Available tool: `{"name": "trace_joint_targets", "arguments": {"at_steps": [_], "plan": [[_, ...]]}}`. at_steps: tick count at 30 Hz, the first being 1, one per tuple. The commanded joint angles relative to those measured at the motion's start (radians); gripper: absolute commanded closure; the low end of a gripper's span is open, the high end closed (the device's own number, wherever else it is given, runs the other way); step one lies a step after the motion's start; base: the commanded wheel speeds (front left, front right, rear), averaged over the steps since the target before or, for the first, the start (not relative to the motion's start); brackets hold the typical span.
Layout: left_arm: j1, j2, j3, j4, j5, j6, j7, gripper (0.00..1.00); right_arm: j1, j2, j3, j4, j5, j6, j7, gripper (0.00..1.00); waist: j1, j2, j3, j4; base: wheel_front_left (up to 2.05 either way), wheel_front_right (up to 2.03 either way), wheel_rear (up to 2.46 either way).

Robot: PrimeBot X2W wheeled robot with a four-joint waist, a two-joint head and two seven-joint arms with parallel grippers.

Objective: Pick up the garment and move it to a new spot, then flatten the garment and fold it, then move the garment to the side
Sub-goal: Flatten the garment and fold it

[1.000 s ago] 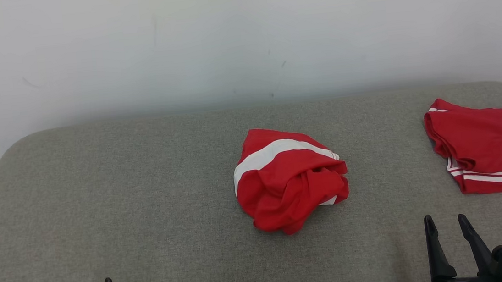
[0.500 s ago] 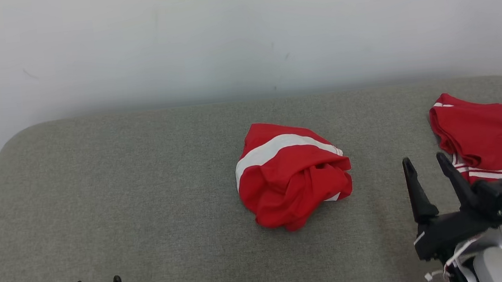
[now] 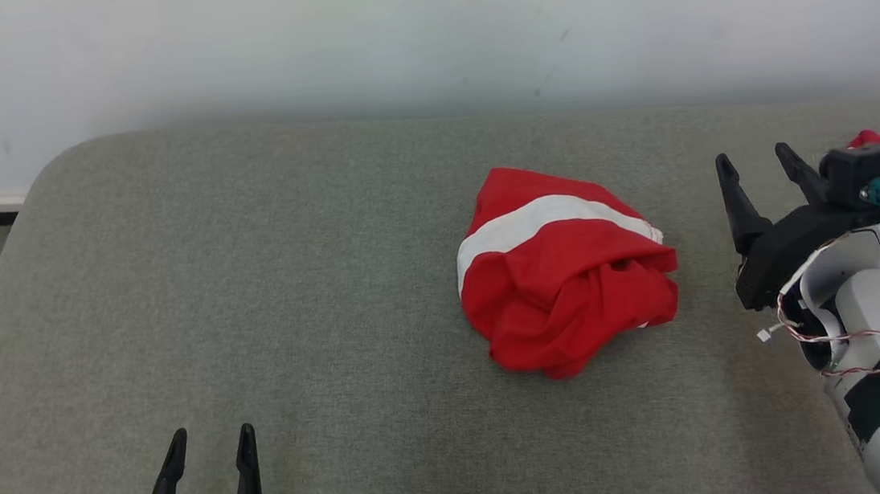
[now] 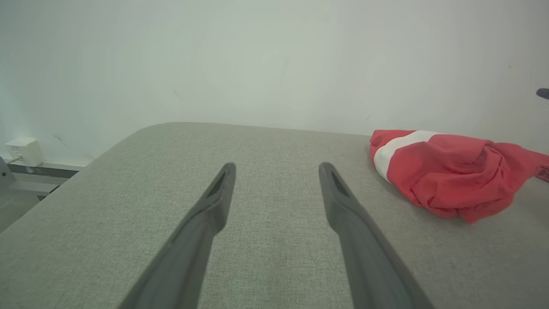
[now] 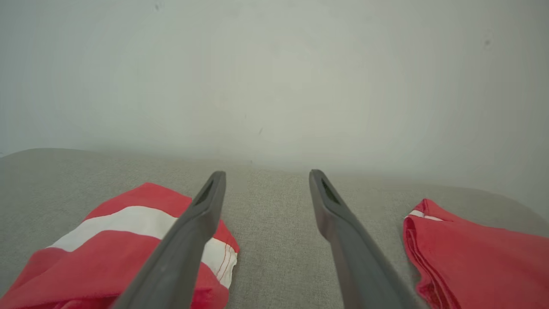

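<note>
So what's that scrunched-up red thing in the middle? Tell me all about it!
It is a red garment with one broad white stripe across its top. The cloth looks thin and soft. It is bunched into a rumpled heap, not spread flat, near the middle of the grey fabric-covered surface, which alone touches it; the open right gripper stands apart beside it.

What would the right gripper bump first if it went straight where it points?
Likely nothing soon: the right gripper points between the crumpled red garment with a white stripe and the folded red garment, over bare grey fabric cushion, toward the pale wall. Depth is unclear.
</note>
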Motion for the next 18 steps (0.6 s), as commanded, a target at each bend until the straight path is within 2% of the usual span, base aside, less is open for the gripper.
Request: {"name": "trace_joint_targets", "arguments": {"at_steps": [1, 10, 18], "plan": [[-0.016, -0.005, -0.003, 0.004, 0.013, -0.002, -0.003, 0.0, -0.014, -0.011, 0.008, 0.024, 0.0, 0.0, 0.012, 0.0, -0.0002, -0.0001, 0.048, 0.048, 0.0, 0.0, 0.0], [-0.079, -0.034, -0.018, 0.033, 0.017, -0.017, -0.003, 0.0, -0.154, -0.02, 0.069, 0.261, 0.023, 0.0, 0.098, 0.0, -0.0002, -0.0001, 0.102, 0.114, 0.0, 0.0, 0.0], [-0.121, -0.043, -0.018, 0.053, 0.016, -0.026, -0.003, 0.0, -0.202, -0.005, 0.102, 0.394, 0.047, 0.0, 0.128, 0.0, -0.0002, -0.0001, 0.143, 0.149, 0.0, 0.0, 0.0]]}}
